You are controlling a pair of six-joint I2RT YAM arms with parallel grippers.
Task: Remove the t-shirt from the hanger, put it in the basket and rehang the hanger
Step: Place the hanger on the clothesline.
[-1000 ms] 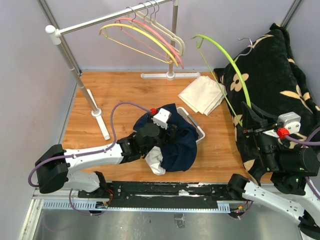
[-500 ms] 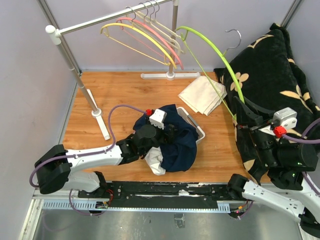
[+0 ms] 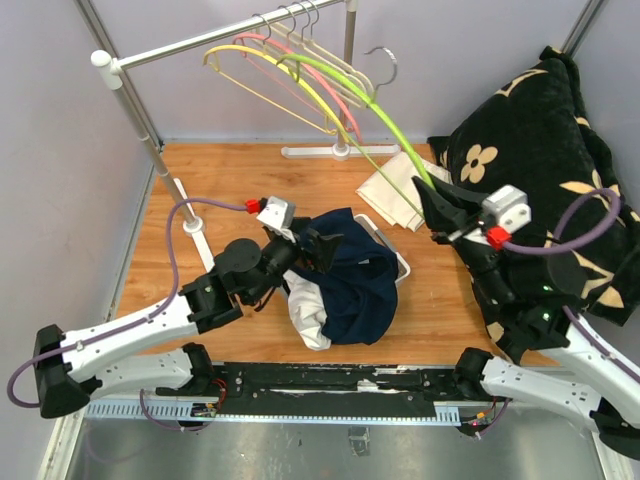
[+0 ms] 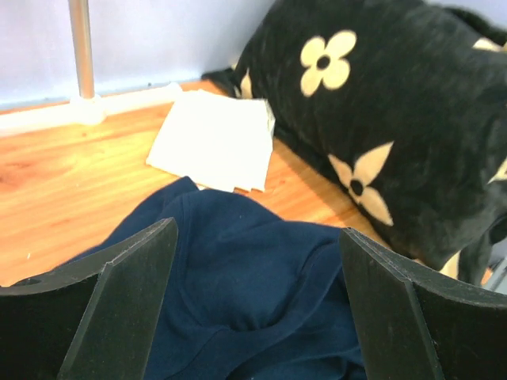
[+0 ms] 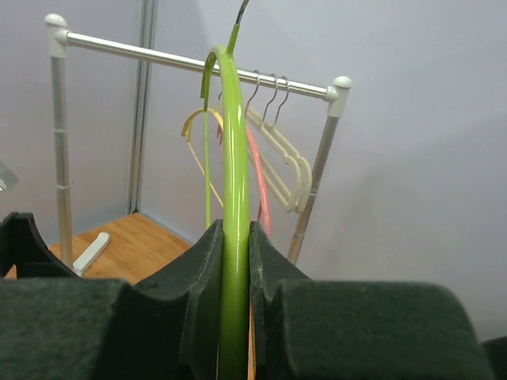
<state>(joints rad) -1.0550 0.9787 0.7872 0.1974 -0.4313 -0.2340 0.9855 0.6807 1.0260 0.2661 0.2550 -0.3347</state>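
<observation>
The right tool point(image 5: 235, 261) is clamped tight on the curved shoulder of a lime-green hanger point(image 5: 234, 158); the shoulder is squeezed right between the two black pads. From the top camera the hanger arcs up and away from that tool, with its metal hook point(image 3: 385, 62) up near the right end of the clothes rail point(image 3: 220, 35). Can't tell if the hook is actually touching the rail. Yellow, pink and cream hangers point(image 3: 300, 70) hang on the rail just beside it.

The left tool point(image 4: 253, 237) is spread wide open and has hold of nothing; it hovers just over the t-shirt point(image 4: 238, 293), with both fingers framing the cloth in the wrist view.

The t-shirt itself is navy, off the hanger, and dumped in a heap in the middle of the wooden surface point(image 3: 230, 190). It's draped over a small pale tray point(image 3: 398, 258), with a bit of white cloth point(image 3: 305, 315) poking out at the near edge.

Behind the heap there's a folded cream cloth point(image 3: 400, 190), and on the right a big black cushion with cream flowers point(image 3: 540, 140), which sits behind the right arm.
</observation>
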